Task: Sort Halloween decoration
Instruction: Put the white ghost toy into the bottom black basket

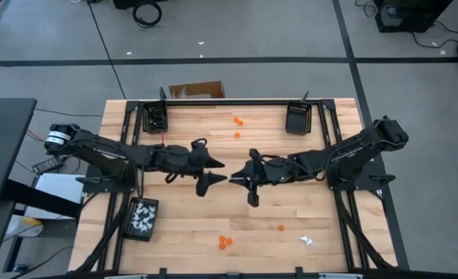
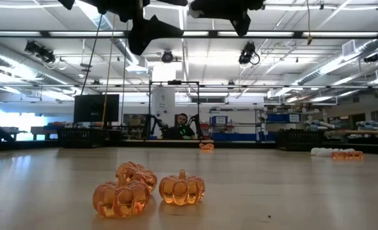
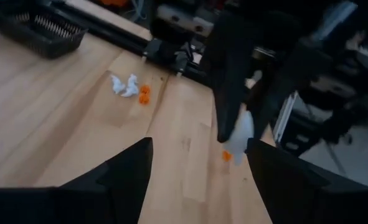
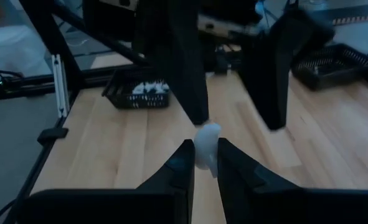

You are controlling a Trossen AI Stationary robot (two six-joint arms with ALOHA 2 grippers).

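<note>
Mid-table handover step: right gripper (image 4: 202, 163) pinches a white trinket (image 4: 207, 146) above the table (image 1: 213, 209) centre, left gripper (image 1: 213, 172) gaping just beside it; next, left should close, then carry to the white-filled tray (image 1: 142, 219) at its near-left corner.

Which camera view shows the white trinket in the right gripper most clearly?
The right wrist view: the white trinket sits pinched between the right gripper fingers. The left wrist view shows it farther off, between dark fingers. The high view shows it only as a small white sliver, and the low view does not show it.
</note>
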